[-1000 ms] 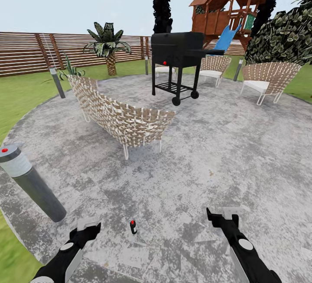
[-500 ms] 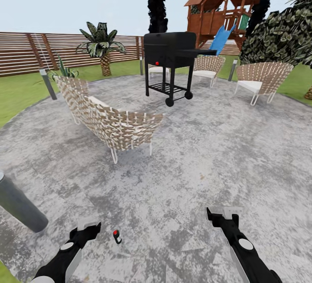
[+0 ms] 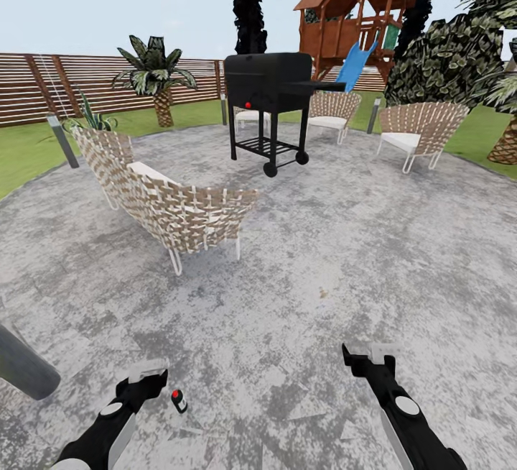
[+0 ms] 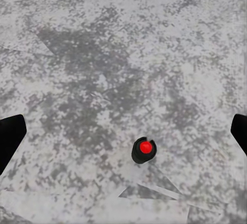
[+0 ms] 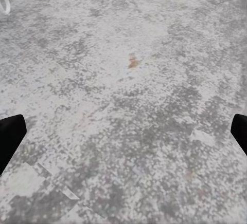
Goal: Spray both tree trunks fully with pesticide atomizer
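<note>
The left gripper [image 3: 148, 371] hangs low over the paving [image 3: 309, 254] with its jaws spread wide and nothing between them; in the left wrist view only the dark tips [image 4: 10, 136] show at the two edges of the picture, far apart. The atomizer [image 3: 178, 401] stands on the paving just beside this gripper, on its inner side, not touching it. In the head view it is a small dark bottle with a red spot on top; in the left wrist view the atomizer [image 4: 143, 150] is seen from above, upright, between the lines of the two fingers but below them and apart from both.

The right gripper [image 3: 373, 355] is also wide open and empty, held over bare paving well to the right of the atomizer. A small brownish fleck [image 5: 133, 62] lies on the stone in front of it.

Farther out on the round paved area stands a woven bench [image 3: 161, 200], then a black grill [image 3: 269, 93] on wheels, and woven chairs [image 3: 420, 128] behind and to the right of it. A grey post [image 3: 21, 369] leans in at the left edge. Beyond the paving lie the lawn [image 3: 29, 154], a slat fence [image 3: 79, 85], a short palm [image 3: 154, 78], dark cypresses [image 3: 248, 3], a wooden playhouse [image 3: 355, 17] with a blue slide, and a leafy shrub [image 3: 449, 60].
</note>
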You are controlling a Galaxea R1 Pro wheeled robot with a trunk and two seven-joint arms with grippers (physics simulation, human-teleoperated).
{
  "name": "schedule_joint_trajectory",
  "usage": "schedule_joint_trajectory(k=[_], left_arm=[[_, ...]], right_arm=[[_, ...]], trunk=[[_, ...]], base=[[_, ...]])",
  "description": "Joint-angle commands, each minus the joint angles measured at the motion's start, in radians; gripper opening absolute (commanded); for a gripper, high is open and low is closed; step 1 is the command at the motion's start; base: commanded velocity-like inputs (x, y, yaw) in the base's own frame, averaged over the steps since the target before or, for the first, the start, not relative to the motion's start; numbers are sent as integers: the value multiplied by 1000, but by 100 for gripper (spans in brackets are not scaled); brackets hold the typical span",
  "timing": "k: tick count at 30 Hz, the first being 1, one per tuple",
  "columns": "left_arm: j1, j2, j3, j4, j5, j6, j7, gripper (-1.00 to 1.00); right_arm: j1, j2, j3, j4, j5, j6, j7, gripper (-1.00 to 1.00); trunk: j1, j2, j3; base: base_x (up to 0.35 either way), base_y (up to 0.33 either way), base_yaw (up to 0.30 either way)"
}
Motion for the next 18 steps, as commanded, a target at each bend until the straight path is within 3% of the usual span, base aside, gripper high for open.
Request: schedule_joint_trajectory(k=[1,18], left_arm=[[-2,0,3,2,-8,-3,-1,100],[-4,1,4,3,-19,-3,0,100]], right_arm=[[0,0,-1,1,0,-3,1,100],[0,0,-2,4,-1,-3,1,100]], trunk=[[4,-8,-4],[69,-127,-59]], base=[[1,-1,-1],[0,0,-8]])
